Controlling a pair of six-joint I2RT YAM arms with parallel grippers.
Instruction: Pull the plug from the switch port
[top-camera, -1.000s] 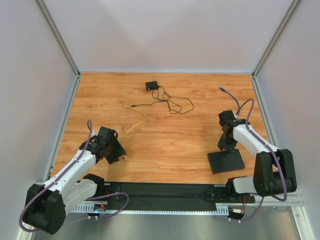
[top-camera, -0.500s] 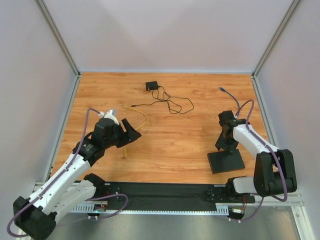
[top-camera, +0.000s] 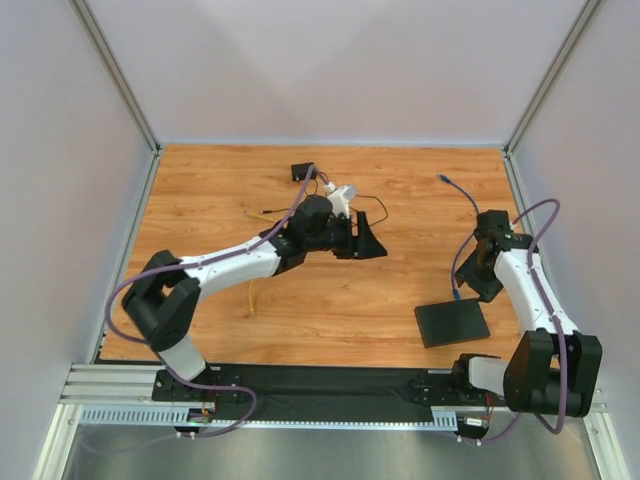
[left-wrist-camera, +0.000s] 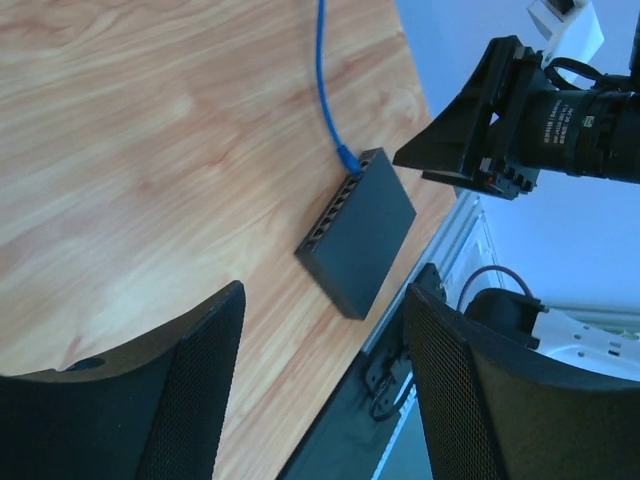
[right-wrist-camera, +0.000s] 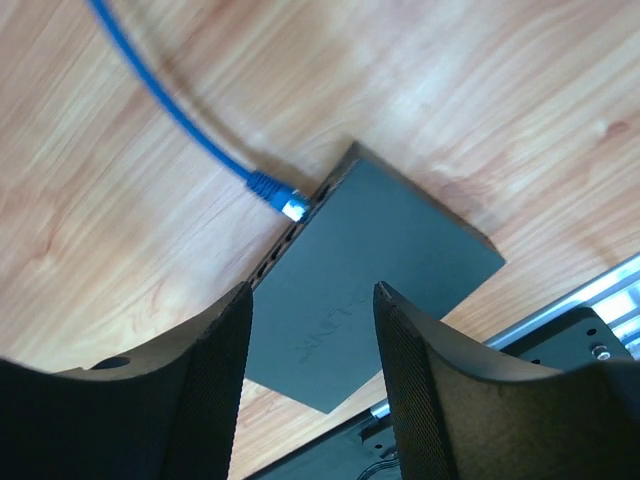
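**Plug already pulled:** The blue plug (right-wrist-camera: 272, 190) sat at the edge of the flat black box (right-wrist-camera: 380, 270), which lay near the near right corner of the desk (top-camera: 330, 300). The pull appeared made, with the plug's clear tip showing outside the port. Its blue cable (right-wrist-camera: 160, 90) ran off toward the far right corner.

The right gripper (right-wrist-camera: 312, 300) hung over the box with its fingers spread wide and nothing between them. As far as could be seen, it touched neither plug nor box. The left gripper (left-wrist-camera: 325, 300), out over mid-desk, was likewise parted and empty, with its camera turned toward the box.

By this view, the plug was out, and the right gripper had let go and was backing away. A small black adapter (top-camera: 303, 171) lay near the far edge, well apart from both arms.
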